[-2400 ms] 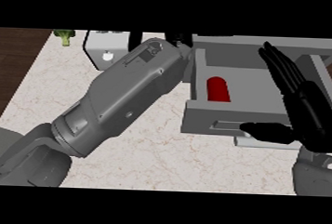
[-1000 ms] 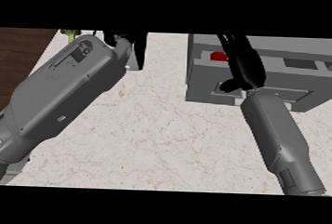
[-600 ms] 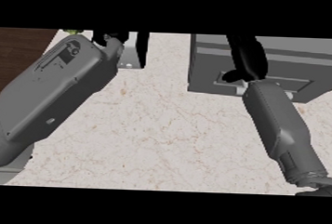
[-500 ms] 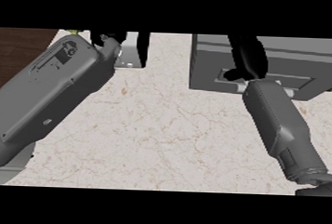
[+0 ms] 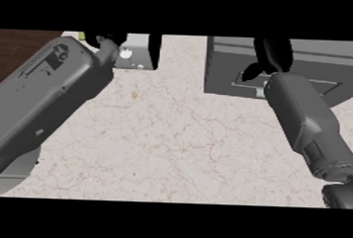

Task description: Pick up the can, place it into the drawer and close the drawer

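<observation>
Head view showed the right hand (image 5: 272, 54), fingers extended, laid against the drawer (image 5: 225, 68) front, evidently to push it home; the can was unseen, presumably inside beyond that hand; the left hand (image 5: 113, 38) could not be judged.

Not a single word, number or brand name can be read here. The nearest thing to a label is a patch of dark markings (image 5: 44, 66) on the grey shell of the left forearm (image 5: 55, 107), near the wrist, too small and blurred to tell letters from digits or plain lines. The front of the drawer (image 5: 227, 63) is plain grey.
</observation>
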Available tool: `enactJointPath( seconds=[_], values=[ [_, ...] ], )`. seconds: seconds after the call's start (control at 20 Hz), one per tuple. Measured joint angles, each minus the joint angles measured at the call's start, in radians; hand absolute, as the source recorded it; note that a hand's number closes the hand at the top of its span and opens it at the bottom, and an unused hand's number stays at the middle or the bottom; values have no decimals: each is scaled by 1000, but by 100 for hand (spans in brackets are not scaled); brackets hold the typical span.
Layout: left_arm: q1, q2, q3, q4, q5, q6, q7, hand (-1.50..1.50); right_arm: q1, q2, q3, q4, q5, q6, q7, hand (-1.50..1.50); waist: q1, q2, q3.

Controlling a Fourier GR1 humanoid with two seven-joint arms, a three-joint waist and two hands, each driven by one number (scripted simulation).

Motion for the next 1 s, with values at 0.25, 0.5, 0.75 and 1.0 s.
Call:
enactJointPath(
  seconds=[0.25, 0.5, 0.75, 1.0],
  values=[
    [20, 13, -4, -34, -11, -1, 15, -150, -53, -24, -7, 63, 9, 32, 15, -150, 10, 11, 7],
    [17, 21, -2, -56, -16, 2, 38, -150, -85, -21, -51, 102, -40, 100, -60, -150, 11, 14, 11],
    [32, 30, 0, -79, -16, -3, 47, -150, -96, -20, -182, 107, -180, 185, -182, -150, 7, 13, 11],
    [42, 34, -5, -100, -25, 13, 60, -150, -107, -13, -313, 104, -319, 262, -270, -150, 1, 10, 11]
  ],
)
